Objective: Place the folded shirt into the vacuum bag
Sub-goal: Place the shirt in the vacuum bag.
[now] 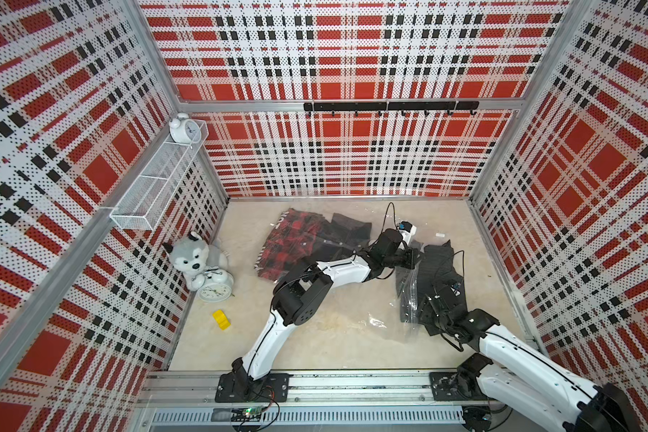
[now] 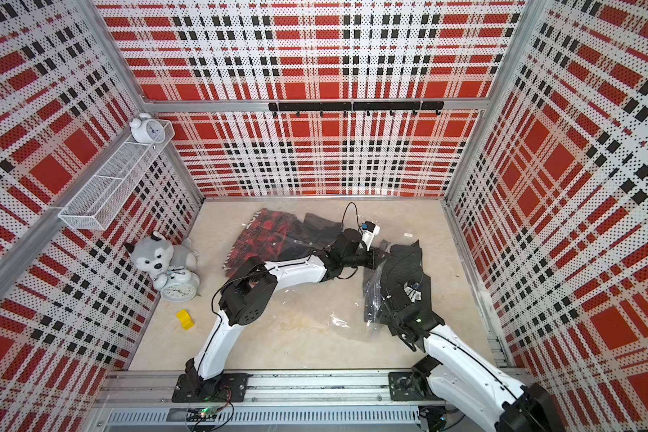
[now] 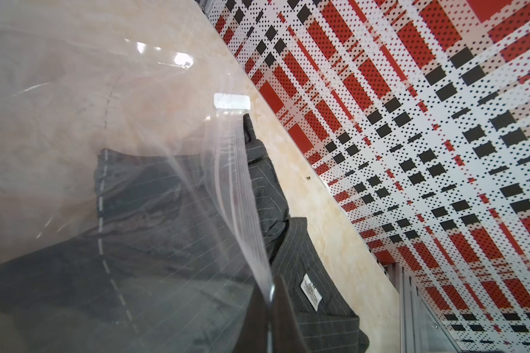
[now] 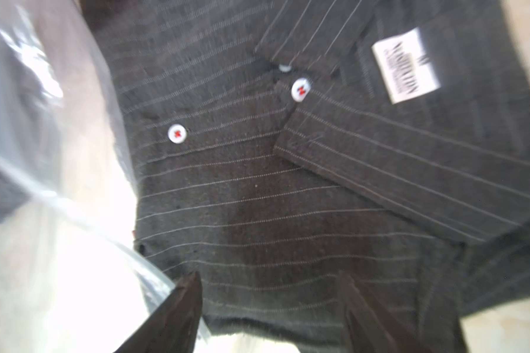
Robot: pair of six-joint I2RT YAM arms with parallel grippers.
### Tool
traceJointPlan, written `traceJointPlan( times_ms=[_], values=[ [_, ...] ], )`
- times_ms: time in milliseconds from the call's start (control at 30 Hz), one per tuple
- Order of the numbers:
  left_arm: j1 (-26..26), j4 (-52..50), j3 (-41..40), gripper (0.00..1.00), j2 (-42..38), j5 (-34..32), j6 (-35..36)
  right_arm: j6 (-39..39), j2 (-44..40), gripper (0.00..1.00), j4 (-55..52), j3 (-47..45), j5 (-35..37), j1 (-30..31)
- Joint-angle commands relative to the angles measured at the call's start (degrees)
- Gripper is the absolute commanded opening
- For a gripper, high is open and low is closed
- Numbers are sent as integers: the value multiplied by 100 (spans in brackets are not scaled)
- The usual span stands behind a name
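We note the right gripper (image 4: 271,276) nearest, jaws apart over the folded shirt's (image 4: 242,198) hem. The left gripper (image 3: 271,287) pinches the vacuum bag (image 3: 104,122) rim; the shirt lies partly under its film. We judge the shirt soft and limp: pinch all hem layers.

The left arm (image 1: 343,269) and the right arm (image 1: 509,348) share one build: smooth white shell links joined by bulky black joint housings. Thin black cables (image 1: 262,336) trail along the shells. Black bolted base plates (image 1: 253,387) carry them at the worktop's near edge. A white camera block with a blue cap (image 1: 407,229) sits on the left wrist.
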Motion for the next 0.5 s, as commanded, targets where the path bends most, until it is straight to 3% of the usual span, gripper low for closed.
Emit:
traceJointPlan(
  times_ms=[0, 267, 467],
  values=[
    [-45, 72, 29, 0, -262, 53, -8, 248, -294, 76, -642, 237, 377, -73],
    [-82, 22, 82, 0, -252, 27, 3, 300, -292, 71, -201, -159, -181, -324],
    [-97, -40, 121, 0, -253, 0, 22, 155, 323, 67, 254, -323, -616, -393]
  ],
)
